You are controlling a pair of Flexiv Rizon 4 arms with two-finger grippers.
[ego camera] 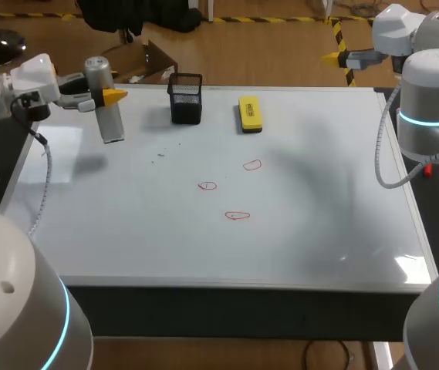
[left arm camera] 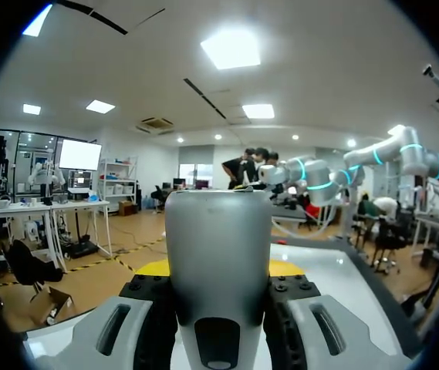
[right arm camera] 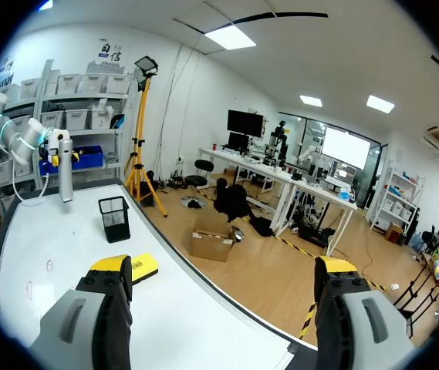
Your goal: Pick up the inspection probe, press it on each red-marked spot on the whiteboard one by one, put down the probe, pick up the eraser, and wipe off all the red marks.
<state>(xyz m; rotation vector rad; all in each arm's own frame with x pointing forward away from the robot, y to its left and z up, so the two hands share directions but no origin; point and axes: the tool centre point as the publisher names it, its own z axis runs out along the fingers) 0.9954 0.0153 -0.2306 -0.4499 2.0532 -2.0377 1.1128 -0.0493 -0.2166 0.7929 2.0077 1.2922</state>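
The inspection probe [ego camera: 111, 125] is held by the left gripper [ego camera: 103, 97] at the far left corner of the whiteboard [ego camera: 319, 231], which lies flat on the worktop. The fingers are pinching its grey body from two sides. Its long axis is nearly upright, with the lower end towards the board.

The three red marks [ego camera: 237, 216] are found to the right of the probe and nearer, around the middle of the board, so a move right and near, then down, is judged to be needed.

The right gripper [right arm camera: 223, 271] is kept at the far right with its fingers spread and nothing between them. The eraser [ego camera: 250, 112] lies at the far edge, right of the mesh holder [ego camera: 186, 99].

The probe's lower end does not touch the board, and in the left wrist view this end is cut off.
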